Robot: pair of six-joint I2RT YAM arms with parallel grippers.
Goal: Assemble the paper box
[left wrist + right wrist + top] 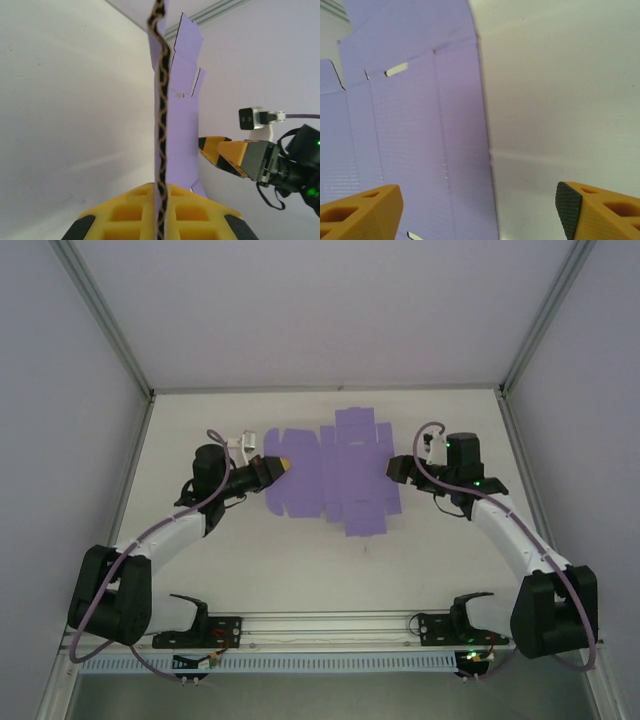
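Now; paper box (340, 472) flat; long axis left-right; left fingers (192, 200) pinching edge

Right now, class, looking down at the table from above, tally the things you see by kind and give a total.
paper box, a flat purple sheet: 1
robot arms: 2
Total: 3

Top camera looks down from 6 o'clock; both wrist cameras, close in, share the flat lavender card sheet (330, 475).
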